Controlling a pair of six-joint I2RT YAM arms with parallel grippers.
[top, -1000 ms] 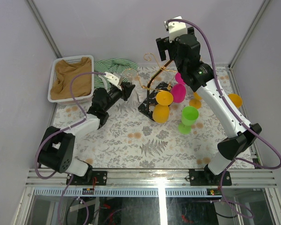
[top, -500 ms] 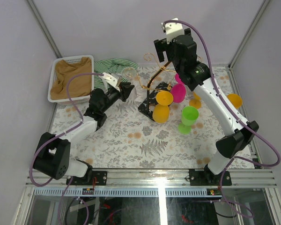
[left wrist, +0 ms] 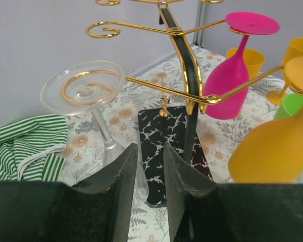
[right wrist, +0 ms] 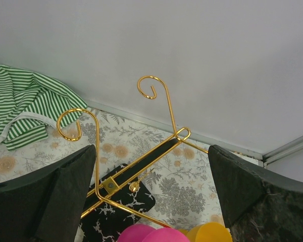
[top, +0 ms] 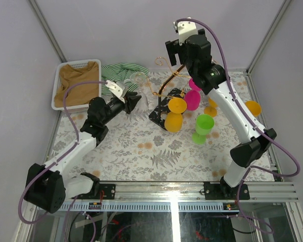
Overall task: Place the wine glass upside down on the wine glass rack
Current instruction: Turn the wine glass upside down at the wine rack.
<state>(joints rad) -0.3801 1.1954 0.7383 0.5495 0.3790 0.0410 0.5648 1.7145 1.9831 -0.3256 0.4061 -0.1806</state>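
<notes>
Left gripper (left wrist: pixel 149 151) shows me its jaws a narrow slit apart with nothing between them. Since a second ago it has backed slightly away from the wine glass rack (left wrist: pixel 186 65) as its elbow swung outward. Right gripper (right wrist: pixel 151 151) gapes wide above the rack, holding nothing. The clear wine glass (left wrist: pixel 85 91) hangs foot-up on a rack hook. The white basket (top: pixel 56 96) holds a brown cloth (top: pixel 81 83).
</notes>
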